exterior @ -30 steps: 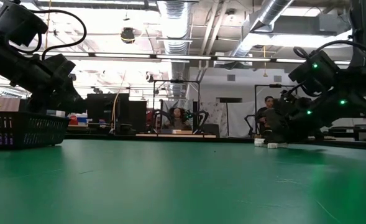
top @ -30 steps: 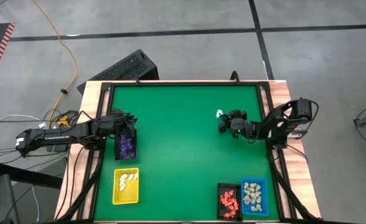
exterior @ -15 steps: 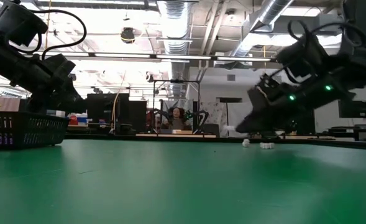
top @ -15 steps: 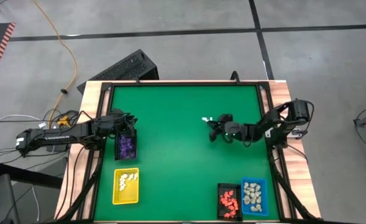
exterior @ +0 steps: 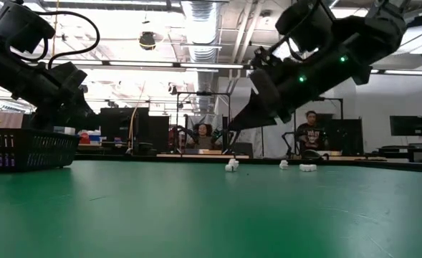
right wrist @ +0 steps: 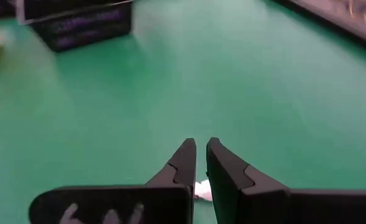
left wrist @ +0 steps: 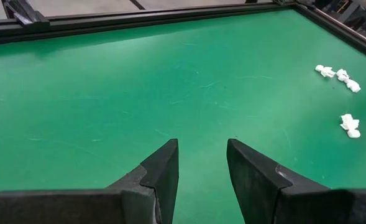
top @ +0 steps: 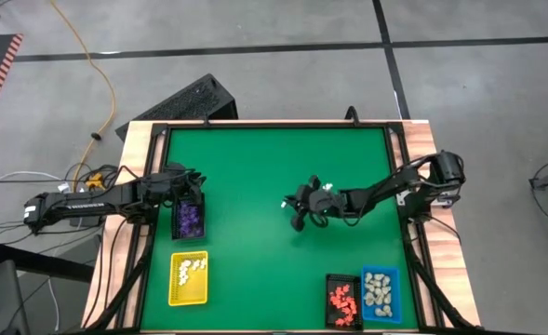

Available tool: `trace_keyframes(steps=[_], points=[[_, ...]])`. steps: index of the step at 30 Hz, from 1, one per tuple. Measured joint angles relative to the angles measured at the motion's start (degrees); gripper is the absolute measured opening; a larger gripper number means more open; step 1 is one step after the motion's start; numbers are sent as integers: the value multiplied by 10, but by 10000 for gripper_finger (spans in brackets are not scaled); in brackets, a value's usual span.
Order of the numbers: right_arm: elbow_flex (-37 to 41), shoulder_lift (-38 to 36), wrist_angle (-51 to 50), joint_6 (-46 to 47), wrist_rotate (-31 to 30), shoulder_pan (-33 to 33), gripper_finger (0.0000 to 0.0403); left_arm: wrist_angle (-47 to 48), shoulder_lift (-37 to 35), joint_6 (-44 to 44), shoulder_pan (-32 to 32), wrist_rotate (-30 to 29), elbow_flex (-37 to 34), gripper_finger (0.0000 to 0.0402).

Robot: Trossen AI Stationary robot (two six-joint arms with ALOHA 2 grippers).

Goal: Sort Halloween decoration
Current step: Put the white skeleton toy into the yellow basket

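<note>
High view is showing me the right end effector (top: 295,207) reaching out over the middle of the green worktop (top: 255,158). Its fingers (right wrist: 184,163) are sitting almost together, and a white figurine (right wrist: 201,189) is peeking out just beneath them; whether it is pinched I cannot tell. More white figurines (left wrist: 338,75) are lying loose behind that end effector. I am keeping the left end effector (left wrist: 201,163), fingers apart, over the black tray (top: 189,218) of purple pieces.

Right gripper (right wrist: 198,155) fingers nearly closed over green mat (right wrist: 170,81), possibly pinching a white figurine (right wrist: 201,189).
</note>
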State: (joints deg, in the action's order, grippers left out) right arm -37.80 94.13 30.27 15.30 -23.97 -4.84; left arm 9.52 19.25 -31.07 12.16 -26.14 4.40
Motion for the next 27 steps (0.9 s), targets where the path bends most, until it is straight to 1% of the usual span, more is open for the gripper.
trace_keyframes(steps=[3, 6, 8, 11, 17, 19, 22, 27], points=[[-9, 0, -4, -51, 1, -2, 53, 0, 0, 0, 0, 0, 0, 126], [-10, 0, -6, -53, 19, 1, 64, 0, 0, 0, 0, 0, 0, 126], [-10, 0, -19, -51, 28, 2, 81, 0, 0, 0, 0, 0, 0, 126], [-10, 0, -25, -49, 13, 0, 124, 0, 0, 0, 0, -1, 0, 126], [-10, 0, -14, -55, 5, 6, 238, 0, 0, 0, 0, -1, 0, 126], [-11, 11, -4, -40, 5, 13, 262, 0, 0, 0, 0, -1, 0, 126], [-10, 44, 20, -18, 10, 21, 275, 0, 0, 0, 0, -2, 0, 126], [-10, 119, 90, -3, 14, 18, 277, 0, 0, 0, 0, -2, 0, 126]])
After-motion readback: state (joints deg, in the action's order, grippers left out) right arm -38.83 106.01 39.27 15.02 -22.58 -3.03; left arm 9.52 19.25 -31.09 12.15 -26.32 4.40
